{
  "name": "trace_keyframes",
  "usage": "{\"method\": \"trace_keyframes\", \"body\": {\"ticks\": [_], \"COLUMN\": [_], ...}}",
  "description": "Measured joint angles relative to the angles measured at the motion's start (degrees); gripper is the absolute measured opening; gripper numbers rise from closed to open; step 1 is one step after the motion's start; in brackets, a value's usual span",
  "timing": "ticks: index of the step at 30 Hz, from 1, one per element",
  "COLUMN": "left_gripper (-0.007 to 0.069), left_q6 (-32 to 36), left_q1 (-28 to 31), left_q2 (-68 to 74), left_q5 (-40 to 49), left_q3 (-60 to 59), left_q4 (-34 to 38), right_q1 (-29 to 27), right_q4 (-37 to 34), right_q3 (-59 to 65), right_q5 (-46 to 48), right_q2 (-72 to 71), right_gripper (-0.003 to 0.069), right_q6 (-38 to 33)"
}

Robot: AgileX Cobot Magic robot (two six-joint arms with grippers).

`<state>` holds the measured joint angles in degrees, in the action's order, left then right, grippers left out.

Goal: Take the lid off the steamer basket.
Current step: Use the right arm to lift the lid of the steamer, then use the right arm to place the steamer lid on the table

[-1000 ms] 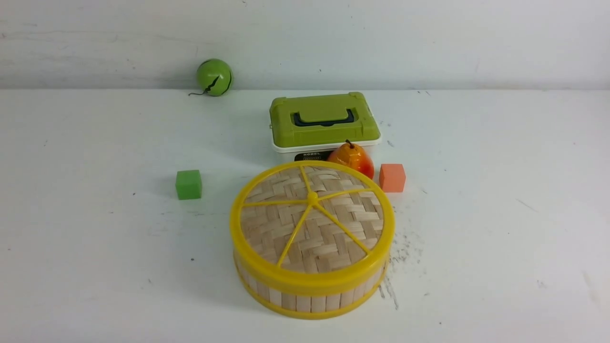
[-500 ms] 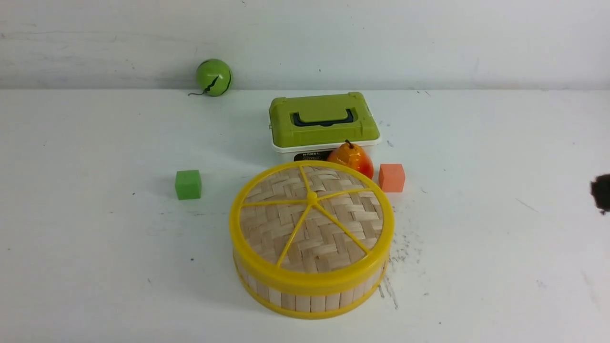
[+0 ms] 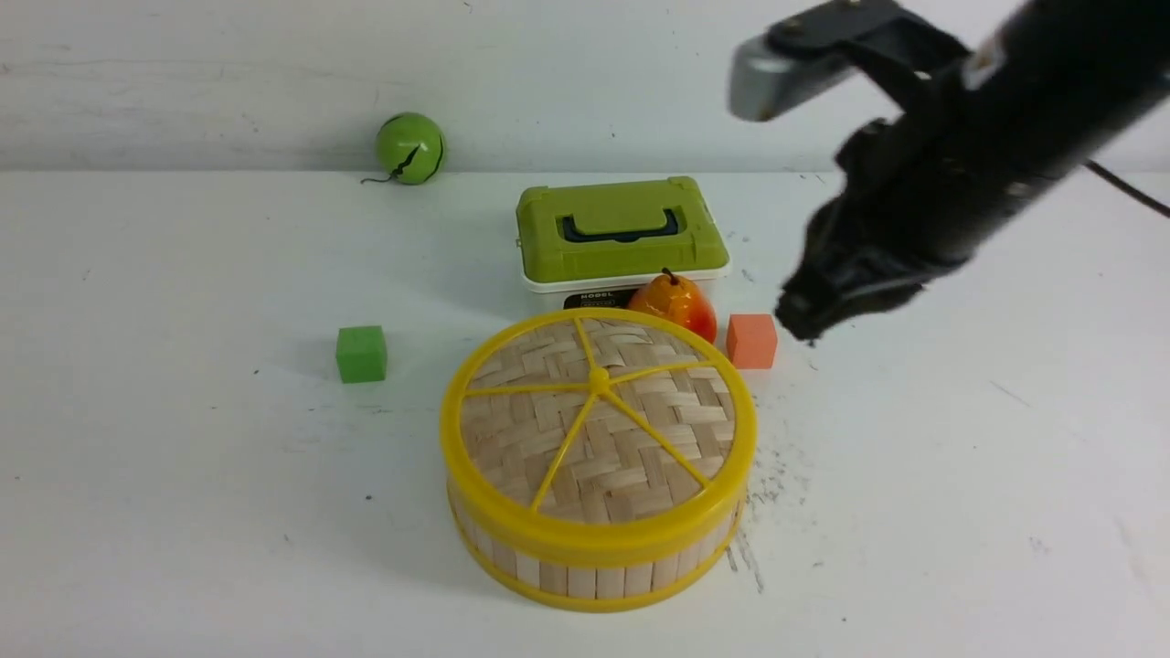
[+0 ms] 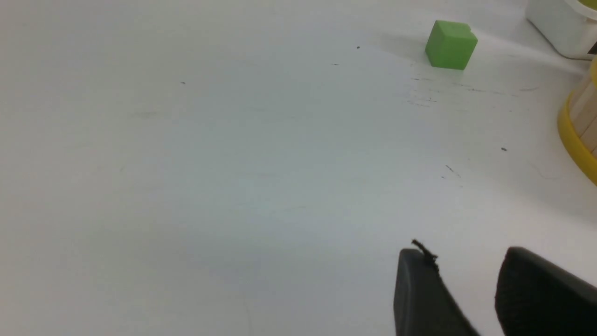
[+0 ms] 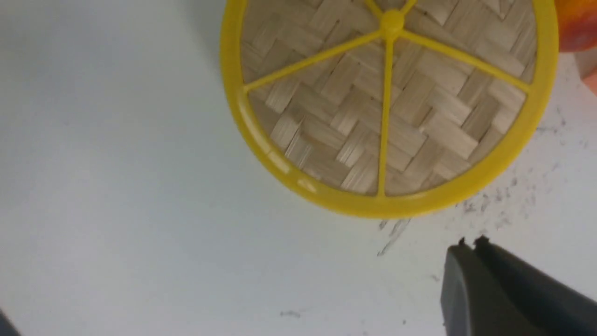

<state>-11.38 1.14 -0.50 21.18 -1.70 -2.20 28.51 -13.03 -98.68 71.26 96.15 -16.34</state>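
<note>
Right arm (image 3: 969, 155) newly in view, reaching in high, tilted down; right gripper (image 3: 804, 322) closed, empty. Lid (image 3: 599, 416) unmoved on steamer basket (image 3: 594, 574). Left gripper (image 4: 471, 291) open.

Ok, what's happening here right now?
The right gripper hangs above the table, to the right of the steamer basket, jaws shut and holding nothing. The lid sits on the basket, untouched. The left gripper is open and empty, off to the basket's left.
</note>
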Motion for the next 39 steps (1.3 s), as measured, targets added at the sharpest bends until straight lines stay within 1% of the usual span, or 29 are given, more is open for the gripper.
{"method": "trace_keyframes", "body": {"ticks": [1,2,5,8,9,11,14,16,21,23,25,27,28,30,31,38,39], "left_gripper": [0.0239,0.0239,0.0239,0.0239,0.0239,0.0239,0.0239,0.0239,0.0239,0.0239,0.0239,0.0239,0.0239,0.0239,0.0239,0.0239,0.0239], "left_q6": [0.0,0.0,0.0,0.0,0.0,0.0,0.0,0.0,0.0,0.0,0.0,0.0,0.0,0.0,0.0,0.0,0.0], "left_q1": [0.0,0.0,0.0,0.0,0.0,0.0,0.0,0.0,0.0,0.0,0.0,0.0,0.0,0.0,0.0,0.0,0.0], "left_q2": [0.0,0.0,0.0,0.0,0.0,0.0,0.0,0.0,0.0,0.0,0.0,0.0,0.0,0.0,0.0,0.0,0.0], "left_q5": [0.0,0.0,0.0,0.0,0.0,0.0,0.0,0.0,0.0,0.0,0.0,0.0,0.0,0.0,0.0,0.0,0.0], "left_q3": [0.0,0.0,0.0,0.0,0.0,0.0,0.0,0.0,0.0,0.0,0.0,0.0,0.0,0.0,0.0,0.0,0.0], "left_q4": [0.0,0.0,0.0,0.0,0.0,0.0,0.0,0.0,0.0,0.0,0.0,0.0,0.0,0.0,0.0,0.0,0.0], "right_q1": [0.0,1.4,3.1,4.1,4.5,4.6,4.6,4.6,4.6,4.6,4.6,4.6,4.6,4.6,4.7,4.7,4.7], "right_q4": [0.0,1.4,1.8,1.9,1.9,2.1,2.6,2.7,2.7,2.8,2.8,2.7,2.6,2.3,2.3,3.9,4.9], "right_q3": [-0.5,-4.6,-10.2,-14.3,-16.5,-19.2,-21.8,-22.8,-23.4,-23.8,-23.8,-23.8,-23.9,-23.9,-23.9,-26.7,-27.5], "right_q5": [0.0,0.0,0.0,0.0,0.0,-0.1,-0.7,-0.9,-1.9,-1.9,-1.7,-1.7,-1.7,-1.7,-1.7,0.1,0.1], "right_q2": [0.0,4.5,10.9,15.9,18.6,22.2,26.4,28.4,31.5,31.8,31.8,31.8,31.8,31.5,31.4,28.6,26.1], "right_gripper": [0.0017,0.0042,0.0126,0.0242,0.0297,0.0384,0.0444,0.0457,0.0445,0.0409,0.0335,0.0292,0.0223,0.0120,0.0102,0.0110,0.0110], "right_q6": [0.0,0.8,1.7,2.5,3.2,4.6,6.5,7.0,7.7,7.8,7.9,8.0,8.0,8.0,8.0,8.0,8.0]}}
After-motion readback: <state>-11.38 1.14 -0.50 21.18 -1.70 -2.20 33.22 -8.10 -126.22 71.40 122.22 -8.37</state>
